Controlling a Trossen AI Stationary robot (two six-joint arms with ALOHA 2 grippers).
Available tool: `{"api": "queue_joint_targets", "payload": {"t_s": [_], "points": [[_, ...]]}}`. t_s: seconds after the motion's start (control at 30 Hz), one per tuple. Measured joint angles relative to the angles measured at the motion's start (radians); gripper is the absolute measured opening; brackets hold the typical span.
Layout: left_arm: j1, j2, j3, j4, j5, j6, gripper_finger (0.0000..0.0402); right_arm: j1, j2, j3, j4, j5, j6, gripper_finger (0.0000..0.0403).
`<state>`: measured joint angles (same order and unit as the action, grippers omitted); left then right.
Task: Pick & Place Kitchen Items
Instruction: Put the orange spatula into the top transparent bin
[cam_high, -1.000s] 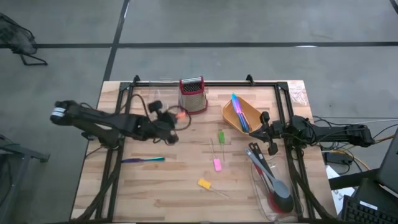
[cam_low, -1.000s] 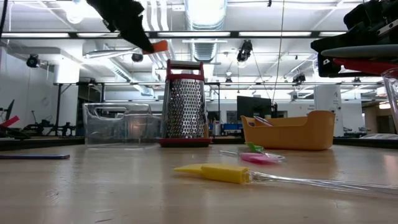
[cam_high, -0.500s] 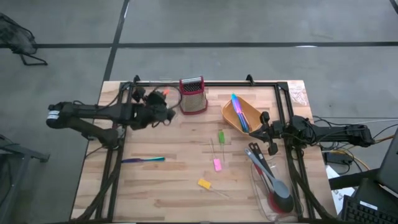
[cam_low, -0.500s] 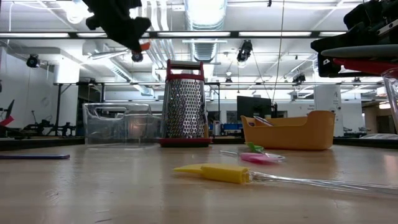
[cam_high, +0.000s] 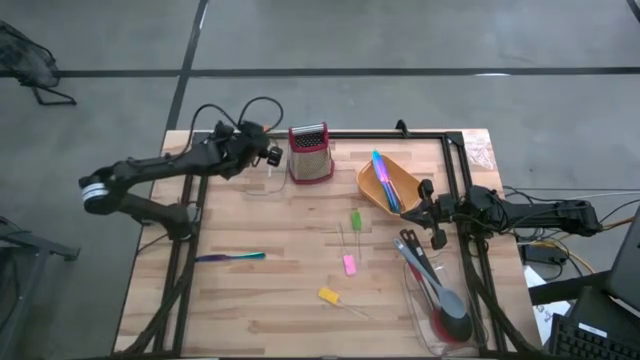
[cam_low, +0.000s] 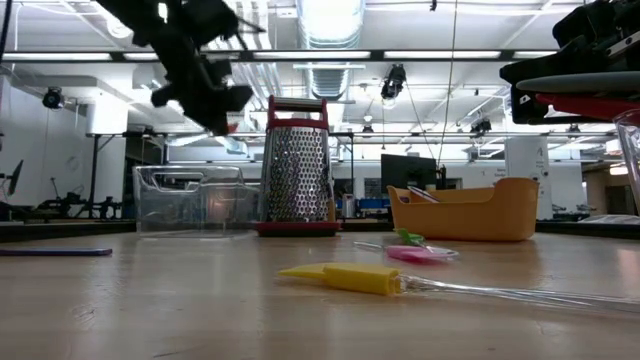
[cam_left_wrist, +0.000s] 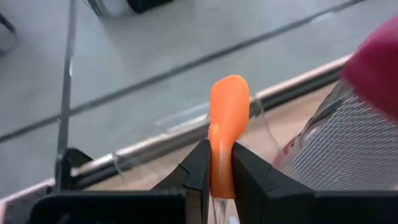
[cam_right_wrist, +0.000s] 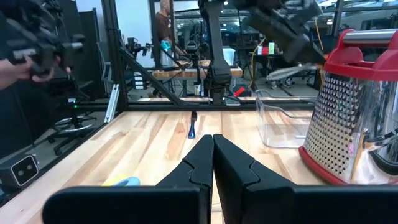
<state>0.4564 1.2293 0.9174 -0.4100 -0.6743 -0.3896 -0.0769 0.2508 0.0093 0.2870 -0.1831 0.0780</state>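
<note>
My left gripper (cam_high: 266, 156) hangs over the far part of the table, just left of the red-topped grater (cam_high: 310, 155), shut on a small orange piece (cam_left_wrist: 229, 118). In the low view that gripper (cam_low: 215, 100) is well above the clear bin (cam_low: 190, 195). A green piece (cam_high: 355, 220), a pink piece (cam_high: 349, 264) and a yellow piece (cam_high: 328, 295) lie flat mid-table. A blue-purple utensil (cam_high: 230, 257) lies flat at the left. My right gripper (cam_high: 428, 212) waits shut at the table's right side, holding nothing. My left gripper pinches the orange piece's lower half (cam_left_wrist: 219, 165) between its two fingers. The piece's rounded end (cam_left_wrist: 230, 93) sticks out beyond the fingertips. The piece is lifted clear of the table, lying along the fingers.
An orange tray (cam_high: 372, 192) holding blue and purple utensils sits right of the grater. A clear bin (cam_high: 425, 310) at the near right holds long black and grey spoons. A black frame rail (cam_high: 350, 134) runs along the far edge.
My left gripper has swung from the table's middle left toward the far edge, carrying the orange piece. It has rolled at the wrist and sunk a little. It is now beside the grater and above the clear bin.
</note>
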Motion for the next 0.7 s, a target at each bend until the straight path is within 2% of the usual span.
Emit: {"api": "queue_joint_targets", "payload": {"t_s": [0.3,0.7], "points": [[0.075,0.098,-0.095,0.065,0.116,-0.067,0.0050,0.000,0.000,0.000,0.000,0.000,0.000,0.0008],[0.079,0.177,-0.129,0.121,0.134,-0.068,0.0051,0.000,0.000,0.000,0.000,0.000,0.000,0.0008]]}}
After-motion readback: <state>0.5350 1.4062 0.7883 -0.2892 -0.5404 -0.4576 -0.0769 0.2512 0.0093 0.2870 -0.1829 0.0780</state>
